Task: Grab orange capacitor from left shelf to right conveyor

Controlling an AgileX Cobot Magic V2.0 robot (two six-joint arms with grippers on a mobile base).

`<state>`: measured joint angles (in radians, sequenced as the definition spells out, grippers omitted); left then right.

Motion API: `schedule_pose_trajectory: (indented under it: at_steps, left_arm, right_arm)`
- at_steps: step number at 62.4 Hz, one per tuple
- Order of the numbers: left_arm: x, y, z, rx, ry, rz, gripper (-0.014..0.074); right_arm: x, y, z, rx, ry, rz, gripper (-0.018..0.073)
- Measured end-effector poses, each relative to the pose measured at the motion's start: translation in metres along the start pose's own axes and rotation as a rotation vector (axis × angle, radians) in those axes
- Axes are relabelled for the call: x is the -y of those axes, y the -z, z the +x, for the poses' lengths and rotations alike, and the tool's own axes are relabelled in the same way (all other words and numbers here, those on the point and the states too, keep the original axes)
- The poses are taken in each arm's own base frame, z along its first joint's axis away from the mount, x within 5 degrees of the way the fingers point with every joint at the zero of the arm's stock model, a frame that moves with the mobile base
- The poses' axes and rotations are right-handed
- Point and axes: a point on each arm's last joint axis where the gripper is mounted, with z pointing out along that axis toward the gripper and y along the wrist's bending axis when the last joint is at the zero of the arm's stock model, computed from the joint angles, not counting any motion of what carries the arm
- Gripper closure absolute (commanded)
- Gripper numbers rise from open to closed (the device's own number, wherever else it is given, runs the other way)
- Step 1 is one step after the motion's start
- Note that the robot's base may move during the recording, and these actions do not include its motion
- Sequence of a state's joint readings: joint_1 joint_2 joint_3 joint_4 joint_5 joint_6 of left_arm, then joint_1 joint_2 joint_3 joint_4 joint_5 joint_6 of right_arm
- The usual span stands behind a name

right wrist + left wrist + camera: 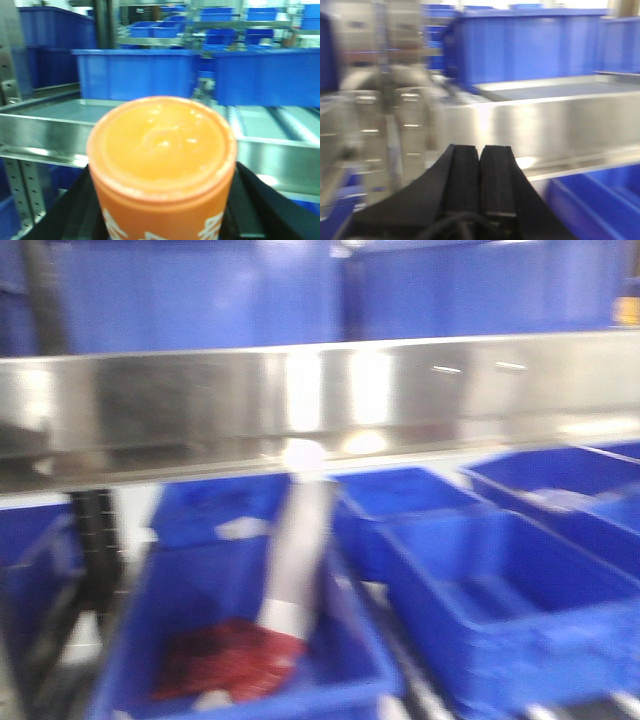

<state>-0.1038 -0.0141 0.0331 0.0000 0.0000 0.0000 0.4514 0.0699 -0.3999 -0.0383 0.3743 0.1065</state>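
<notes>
The right claw (pixel 167 225) pinches the orange capacitor (pixel 161 150) in front of the steel shelf (pixel 45 132), the left claw (pixel 479 175) is pressed together and empty, the conveyor is in view, and a hasty swing risks the smooth can slipping or clipping the shelf lip.

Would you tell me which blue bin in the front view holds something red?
The bin at lower left, nearest the camera; the others show no red.

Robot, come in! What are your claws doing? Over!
Right claw shut on the orange capacitor. Left claw shut, empty. Left shelf lip ahead; right conveyor in view.
</notes>
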Motion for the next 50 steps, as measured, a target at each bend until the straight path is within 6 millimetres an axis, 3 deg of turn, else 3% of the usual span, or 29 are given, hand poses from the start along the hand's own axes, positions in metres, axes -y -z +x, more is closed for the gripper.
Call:
schedule_pose_trajectory:
  at_steps: [50]
  left_arm:
    - [0.0, 0.0, 0.0, 0.0, 0.0, 0.0, 0.0701]
  right_arm:
    - [0.0, 0.0, 0.0, 0.0, 0.0, 0.0, 0.051]
